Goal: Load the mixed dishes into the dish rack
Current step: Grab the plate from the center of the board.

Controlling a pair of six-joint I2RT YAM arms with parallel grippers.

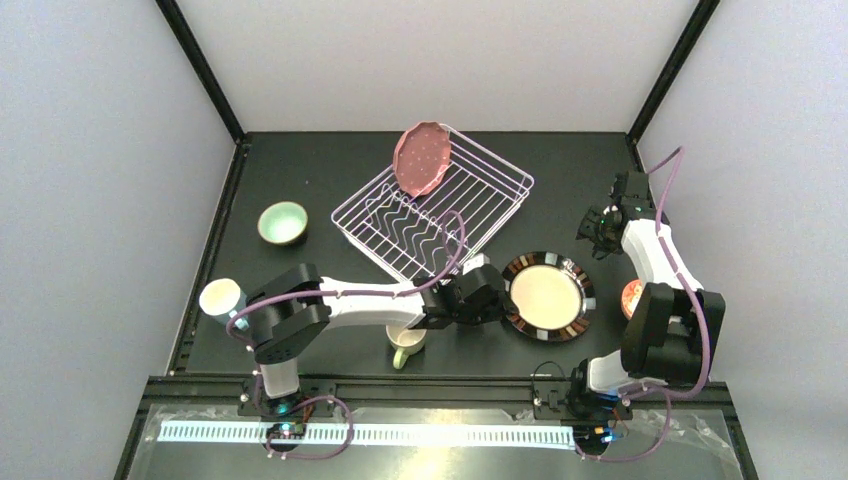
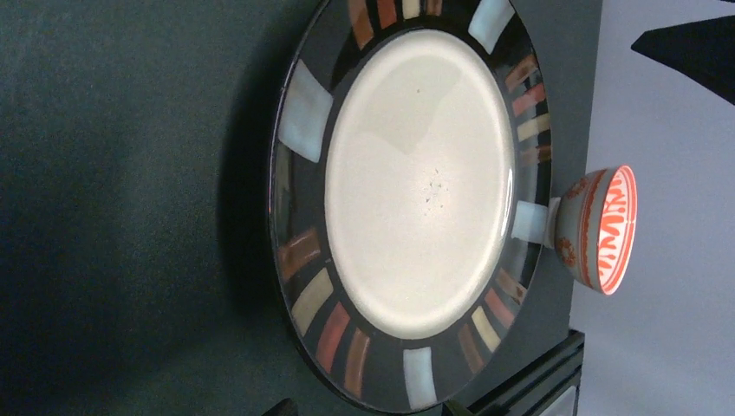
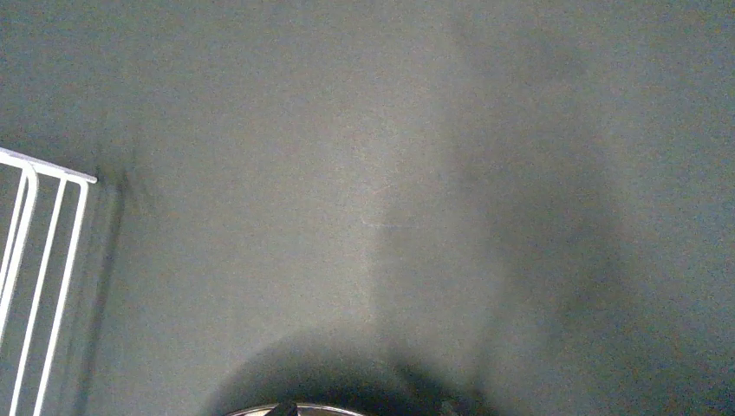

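Note:
The white wire dish rack [image 1: 478, 205] sits mid-table, with a pink dotted plate [image 1: 422, 158] standing on edge at its far corner. A dark-rimmed plate [image 1: 548, 296] lies flat to the rack's right and fills the left wrist view [image 2: 420, 182]. My left gripper [image 1: 497, 294] is at the plate's left rim, open [image 2: 368, 411], with the rim just ahead of its tips. Beyond the plate sits a small orange-patterned bowl [image 2: 598, 230], half hidden by the right arm in the top view [image 1: 631, 297]. My right gripper [image 1: 600, 226] hovers open [image 3: 364, 409] over bare table right of the rack.
A pale-green bowl [image 1: 282, 222] stands left of the rack. A light-blue mug [image 1: 222, 297] is at the table's left edge. A cream mug [image 1: 405, 346] lies under my left forearm. A corner of the rack [image 3: 35, 260] shows in the right wrist view.

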